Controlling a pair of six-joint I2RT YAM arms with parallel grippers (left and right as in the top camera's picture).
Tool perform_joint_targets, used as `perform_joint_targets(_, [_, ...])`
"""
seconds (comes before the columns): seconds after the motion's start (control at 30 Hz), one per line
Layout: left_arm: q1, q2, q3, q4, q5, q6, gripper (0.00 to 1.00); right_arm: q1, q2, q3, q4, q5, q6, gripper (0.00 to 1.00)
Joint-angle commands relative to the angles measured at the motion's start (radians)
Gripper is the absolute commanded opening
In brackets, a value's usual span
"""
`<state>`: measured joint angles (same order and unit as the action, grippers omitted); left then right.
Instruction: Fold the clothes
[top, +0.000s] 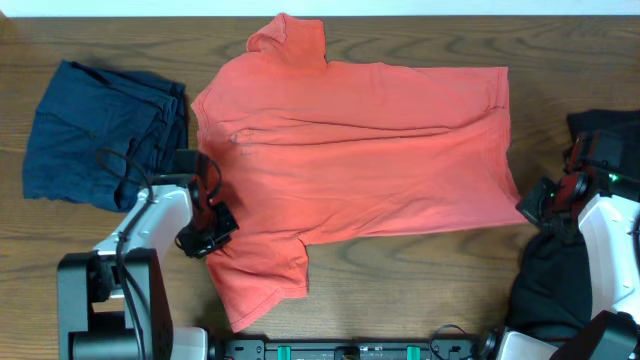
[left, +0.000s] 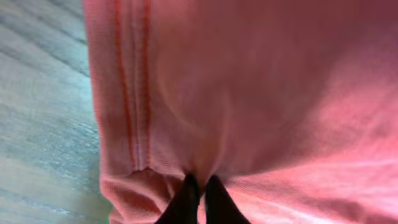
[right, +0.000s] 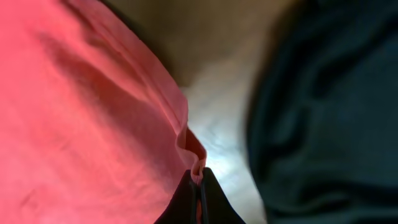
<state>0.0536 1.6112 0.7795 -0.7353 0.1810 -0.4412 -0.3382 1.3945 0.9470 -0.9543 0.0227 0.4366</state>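
A coral-red T-shirt (top: 360, 150) lies spread across the middle of the table, collar to the left, one sleeve (top: 265, 275) toward the front edge. My left gripper (top: 207, 232) is shut on the shirt's cloth (left: 249, 93) beside that sleeve's seam, a pinch of fabric between its black fingers (left: 185, 202). My right gripper (top: 535, 205) is shut on the shirt's hem at its lower right corner, and the thin edge (right: 194, 152) shows clamped between the fingertips. A navy garment (top: 100, 135) lies folded at the left. A black garment (top: 555, 285) is heaped at the right.
The wooden tabletop (top: 100, 30) shows around the clothes. The black garment (right: 323, 93) lies close beside my right gripper, with a strip of bare table (right: 217, 106) between it and the shirt. Both arm bases stand at the front edge.
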Motion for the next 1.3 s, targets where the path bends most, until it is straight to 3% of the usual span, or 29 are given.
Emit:
perform_joint_targets(0.0, [0.072, 0.063, -0.040, -0.015, -0.093, -0.023, 0.06, -0.005, 0.006, 0.006, -0.044, 0.083, 0.042, 0.01])
perform_joint_targets(0.23, [0.180, 0.061, -0.011, -0.080, -0.085, 0.041, 0.06, -0.005, 0.006, 0.006, -0.087, 0.108, 0.042, 0.02])
perform_joint_targets(0.33, [0.180, 0.061, 0.013, -0.103, -0.082, 0.075, 0.06, -0.005, 0.006, 0.006, 0.005, 0.068, 0.038, 0.41])
perform_joint_targets(0.4, [0.178, 0.061, 0.029, -0.118, -0.057, 0.108, 0.08, -0.005, 0.006, 0.006, 0.123, -0.035, -0.028, 0.46])
perform_joint_targets(0.57, [0.178, 0.057, 0.079, -0.196, -0.032, 0.156, 0.17, 0.000, 0.011, 0.006, 0.462, -0.331, -0.119, 0.47])
perform_joint_targets(0.6, [0.178, 0.056, 0.090, -0.211, -0.031, 0.161, 0.21, 0.005, 0.015, 0.006, 0.498, -0.339, -0.113, 0.46])
perform_joint_targets(0.8, [0.178, 0.017, 0.163, -0.278, 0.054, 0.227, 0.26, 0.066, 0.150, 0.006, 0.759, -0.325, -0.089, 0.21])
perform_joint_targets(1.0, [0.174, -0.069, 0.209, -0.274, 0.311, 0.361, 0.32, 0.104, 0.401, 0.008, 1.059, -0.284, -0.012, 0.15])
perform_joint_targets(1.17, [0.141, -0.138, 0.209, -0.274, 0.335, 0.405, 0.36, 0.100, 0.561, 0.029, 1.228, -0.280, 0.012, 0.12])
perform_joint_targets(1.27, [0.111, -0.160, 0.209, -0.266, 0.335, 0.405, 0.39, 0.101, 0.639, 0.071, 1.242, -0.282, 0.012, 0.11])
